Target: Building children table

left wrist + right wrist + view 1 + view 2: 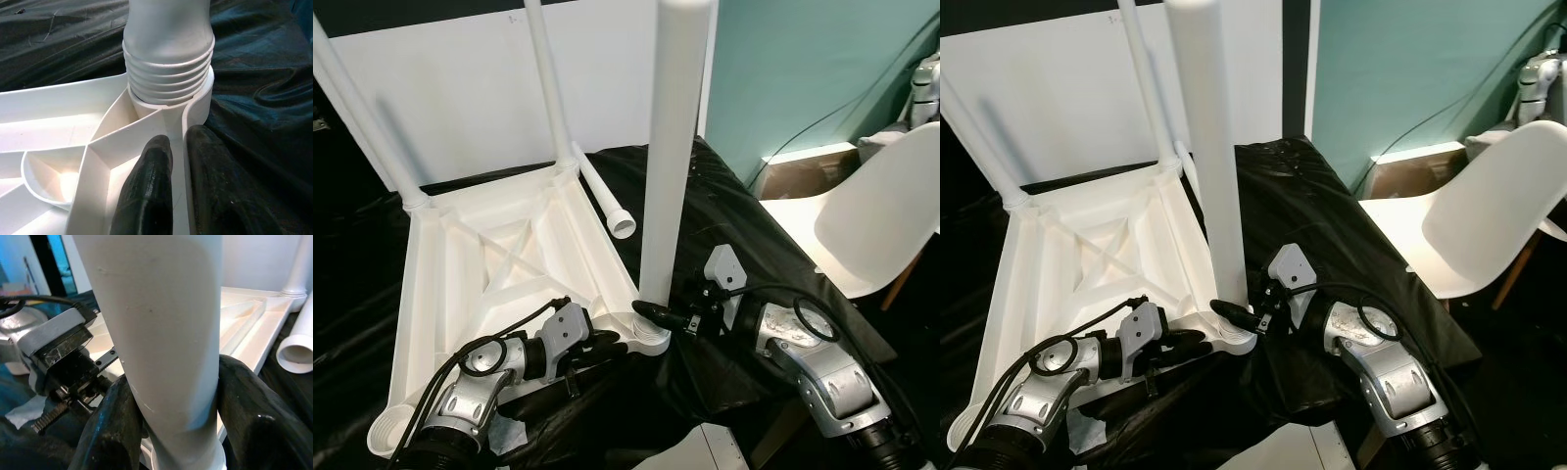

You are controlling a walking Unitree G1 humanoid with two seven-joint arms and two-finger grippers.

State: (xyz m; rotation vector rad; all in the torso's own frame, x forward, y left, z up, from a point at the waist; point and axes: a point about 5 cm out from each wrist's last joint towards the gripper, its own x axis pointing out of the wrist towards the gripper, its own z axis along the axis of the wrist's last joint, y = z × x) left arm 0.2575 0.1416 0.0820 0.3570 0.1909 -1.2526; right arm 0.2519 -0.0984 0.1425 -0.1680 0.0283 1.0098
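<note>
The white plastic table (499, 255) lies upside down on a black sheet. Two legs (548, 78) stand screwed in at its far corners. A third leg (671, 147) stands upright in the near right corner socket, its threads (168, 78) still showing above the socket. My right gripper (656, 315) is shut around this leg just above its base, with a finger (115, 426) on each side. My left gripper (607, 345) pinches the table's rim (183, 161) beside the same socket. A fourth leg (607, 201) lies loose on the sheet by the table's right edge.
A white chair (881, 215) stands to the right, close to the black-covered surface. A cardboard box (803, 171) sits behind it against a teal wall. A white board leans at the back. The table's near left corner socket (391, 426) is open.
</note>
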